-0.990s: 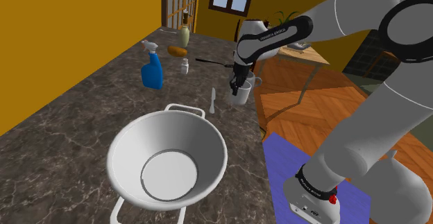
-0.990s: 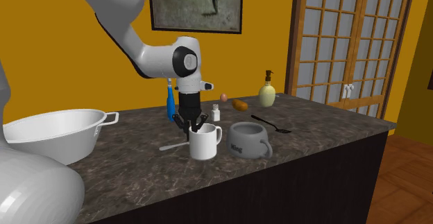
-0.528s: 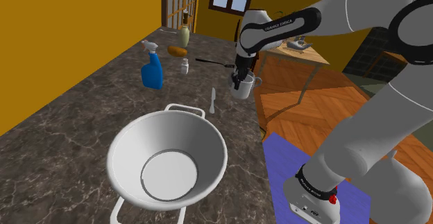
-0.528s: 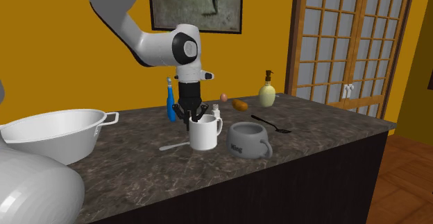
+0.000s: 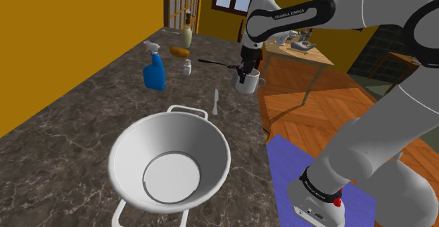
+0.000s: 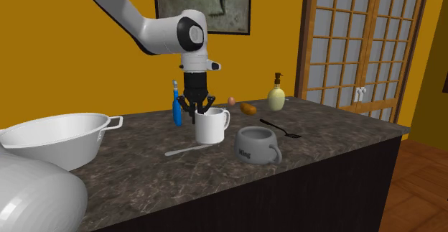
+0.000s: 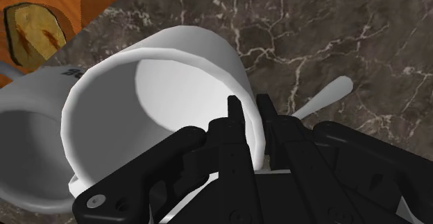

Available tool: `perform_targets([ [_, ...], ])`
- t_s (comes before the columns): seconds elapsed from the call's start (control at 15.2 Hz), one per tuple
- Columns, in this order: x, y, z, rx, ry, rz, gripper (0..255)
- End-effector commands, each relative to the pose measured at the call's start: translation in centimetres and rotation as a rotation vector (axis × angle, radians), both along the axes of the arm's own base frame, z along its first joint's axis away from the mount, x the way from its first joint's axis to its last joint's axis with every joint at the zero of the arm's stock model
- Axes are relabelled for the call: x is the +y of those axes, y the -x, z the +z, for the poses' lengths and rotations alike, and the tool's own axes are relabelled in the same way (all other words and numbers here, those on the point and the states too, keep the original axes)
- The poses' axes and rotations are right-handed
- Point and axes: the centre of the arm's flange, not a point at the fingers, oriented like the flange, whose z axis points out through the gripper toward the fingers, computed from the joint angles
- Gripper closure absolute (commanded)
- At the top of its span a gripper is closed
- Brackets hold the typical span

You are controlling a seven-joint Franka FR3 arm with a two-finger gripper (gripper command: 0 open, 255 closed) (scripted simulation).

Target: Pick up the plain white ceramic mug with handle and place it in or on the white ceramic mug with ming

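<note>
- The gripper is clamped on the rim wall of the plain white mug, one finger inside and one outside.
- The mug hangs just below it, seemingly clear of the countertop.
- It looks stiff, smooth and likely slippery and chippable. Pinched at one side, it may swing, so carry it gently.
- The grey Ming mug stands lower, just beside the gripper, mouth up.
</note>
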Motion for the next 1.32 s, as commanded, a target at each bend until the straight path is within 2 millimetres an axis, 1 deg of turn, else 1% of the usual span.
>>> perform_targets([
  [0.0,0.0,0.0,1.1,0.0,0.0,0.0,255],
  [0.79,0.0,0.0,7.5,0.0,0.0,0.0,255],
  [0.86,0.0,0.0,7.7,0.0,0.0,0.0,255],
  [1.25,-7.3,-3.0,8.6,0.0,0.0,0.0,255],
])
